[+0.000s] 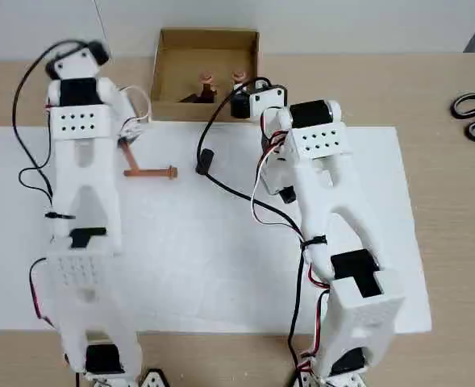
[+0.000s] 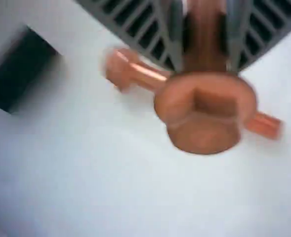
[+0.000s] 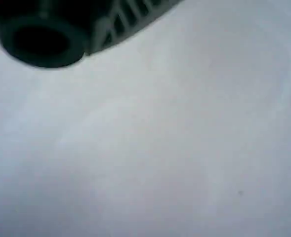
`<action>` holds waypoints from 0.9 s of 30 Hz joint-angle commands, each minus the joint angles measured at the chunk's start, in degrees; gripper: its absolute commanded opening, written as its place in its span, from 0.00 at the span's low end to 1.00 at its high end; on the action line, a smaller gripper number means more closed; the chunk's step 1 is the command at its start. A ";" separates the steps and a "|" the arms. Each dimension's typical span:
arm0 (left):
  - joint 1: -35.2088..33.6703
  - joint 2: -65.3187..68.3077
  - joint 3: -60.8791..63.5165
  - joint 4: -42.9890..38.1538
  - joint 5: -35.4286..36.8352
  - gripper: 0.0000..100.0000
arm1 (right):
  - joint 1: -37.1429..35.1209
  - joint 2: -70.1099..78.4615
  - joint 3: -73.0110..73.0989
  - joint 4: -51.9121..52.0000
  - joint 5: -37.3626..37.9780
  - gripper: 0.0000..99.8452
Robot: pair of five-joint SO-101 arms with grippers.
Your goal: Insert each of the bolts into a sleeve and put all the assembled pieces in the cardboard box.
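as the left gripper point(image 2: 204, 49) clamps a bolt point(image 2: 204, 113) and the right gripper point(image 1: 285, 192) a sleeve point(image 3: 41, 42), align squarely; push gently.

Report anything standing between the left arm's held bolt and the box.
Nothing visible does. The held bolt in the left gripper's jaws hangs over the mat, short of the box; the second bolt lies off that line.
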 commanded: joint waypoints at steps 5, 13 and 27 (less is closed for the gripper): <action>5.45 -23.12 11.03 0.88 -0.79 0.01 | 0.40 -9.80 -0.44 2.07 0.44 0.00; 8.53 -36.84 21.58 0.88 -0.79 0.01 | -2.51 -27.12 0.00 4.44 0.44 0.00; 10.20 -55.30 37.14 -0.35 -8.53 0.01 | -2.77 -61.58 29.36 -7.60 0.26 0.01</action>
